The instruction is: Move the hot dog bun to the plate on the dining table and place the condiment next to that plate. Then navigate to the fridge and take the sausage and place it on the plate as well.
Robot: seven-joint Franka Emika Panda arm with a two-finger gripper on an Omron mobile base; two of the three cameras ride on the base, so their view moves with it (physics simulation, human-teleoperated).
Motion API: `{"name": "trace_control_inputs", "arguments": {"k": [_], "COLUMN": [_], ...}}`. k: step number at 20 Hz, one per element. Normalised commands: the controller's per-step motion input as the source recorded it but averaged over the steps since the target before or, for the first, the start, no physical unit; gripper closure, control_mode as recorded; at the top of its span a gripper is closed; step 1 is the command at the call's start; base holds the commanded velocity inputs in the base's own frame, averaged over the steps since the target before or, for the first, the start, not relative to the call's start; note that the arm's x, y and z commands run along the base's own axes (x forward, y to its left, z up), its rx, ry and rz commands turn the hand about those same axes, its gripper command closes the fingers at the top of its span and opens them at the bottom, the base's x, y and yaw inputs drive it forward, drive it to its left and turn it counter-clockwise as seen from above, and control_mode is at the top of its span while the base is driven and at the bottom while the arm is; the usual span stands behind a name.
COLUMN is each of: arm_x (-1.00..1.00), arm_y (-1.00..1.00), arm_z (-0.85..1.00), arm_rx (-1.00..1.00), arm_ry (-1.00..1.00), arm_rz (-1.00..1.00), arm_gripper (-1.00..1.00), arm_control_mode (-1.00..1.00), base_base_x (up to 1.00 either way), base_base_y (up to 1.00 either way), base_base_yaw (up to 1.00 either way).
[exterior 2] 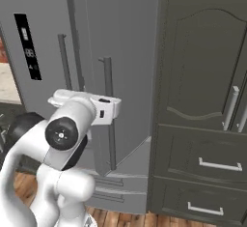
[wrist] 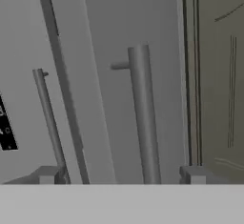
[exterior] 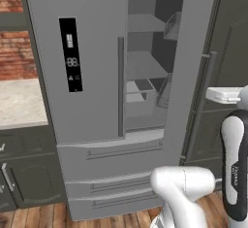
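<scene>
A grey French-door fridge (exterior: 97,101) stands on a wood plank floor (exterior: 38,217), between a brick wall (exterior: 14,52) with a pale counter (exterior: 19,101) on the left and dark cabinets (exterior 2: 202,100) on the right. Its right door (exterior: 191,67) is swung partly open; its left door (exterior: 77,52), carrying a black display panel (exterior: 71,55), is closed. Two vertical door handles show, one per door, and three drawers sit below. Inside, several bare shelves (exterior: 145,67) are visible; whether the sausage is there cannot be told. The gripper (wrist: 123,173) faces the right door's handle (wrist: 143,118), fingers spread apart, holding nothing.
</scene>
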Motion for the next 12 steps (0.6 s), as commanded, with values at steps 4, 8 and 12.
{"name": "trace_control_inputs", "arguments": {"k": [4, 8, 12], "arm_x": [-1.0, -0.96, -0.29], "arm_y": [0.85, 1.0, 1.0], "arm_z": [0.06, 0.05, 0.09], "arm_rx": [-0.15, -0.22, -0.28], "arm_ry": [-0.08, 0.0, 0.04], "arm_rz": [-0.04, -0.01, -0.05], "arm_gripper": [-1.0, -1.0, -1.0], "arm_control_mode": [-1.0, -1.0, -1.0], "base_base_x": [0.0, 0.0, 0.0], "base_base_y": [0.0, 0.0, 0.0], "base_base_yaw": [0.0, 0.0, 0.0]}}
